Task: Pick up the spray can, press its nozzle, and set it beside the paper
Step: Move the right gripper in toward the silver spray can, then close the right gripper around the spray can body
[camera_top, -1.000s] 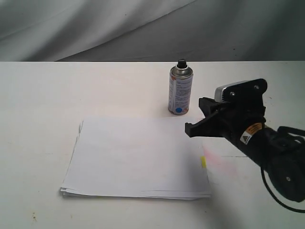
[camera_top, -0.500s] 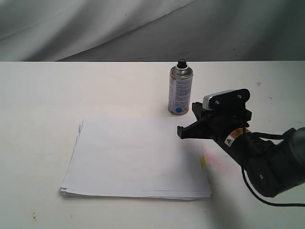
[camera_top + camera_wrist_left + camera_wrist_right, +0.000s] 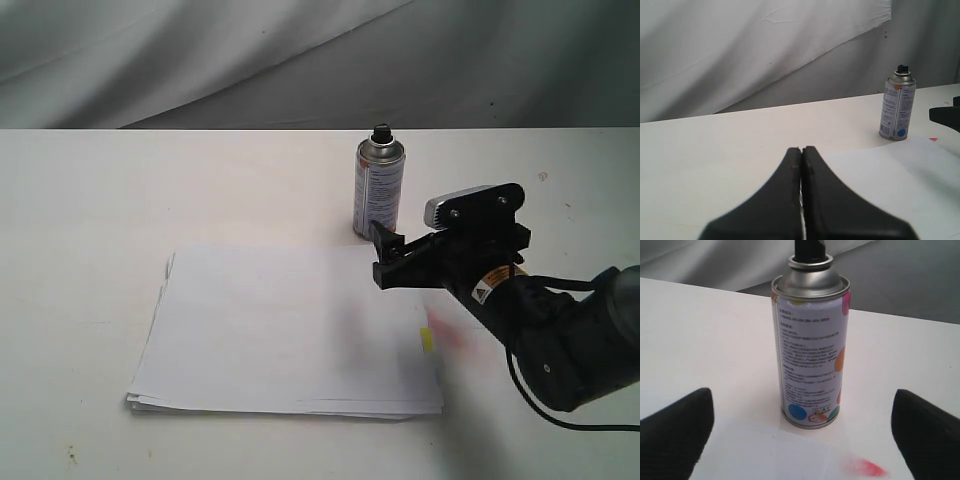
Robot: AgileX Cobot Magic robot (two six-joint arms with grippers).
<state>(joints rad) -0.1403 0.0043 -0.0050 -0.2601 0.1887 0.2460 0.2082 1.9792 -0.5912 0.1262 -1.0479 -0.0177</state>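
The spray can (image 3: 380, 188) stands upright on the white table just behind the far right corner of the paper (image 3: 285, 330), its black nozzle (image 3: 381, 132) on top. My right gripper (image 3: 386, 255) is open, low over that paper corner, and points at the can's base without touching it. In the right wrist view the can (image 3: 810, 350) is centred between the two wide-apart black fingers (image 3: 675, 432), with its nozzle (image 3: 810, 249) at the frame's edge. The left gripper (image 3: 801, 149) is shut on nothing, far from the can (image 3: 897, 107).
A grey-white cloth backdrop (image 3: 300, 60) hangs behind the table. A pink-red stain (image 3: 865, 467) marks the surface near the can's base. The paper's right edge carries a small yellow mark (image 3: 427, 340). The right arm's black body (image 3: 560, 335) fills the near right of the table.
The right gripper has moved left and toward the can. One finger now shows in front of the can's base. The can and paper have not moved.
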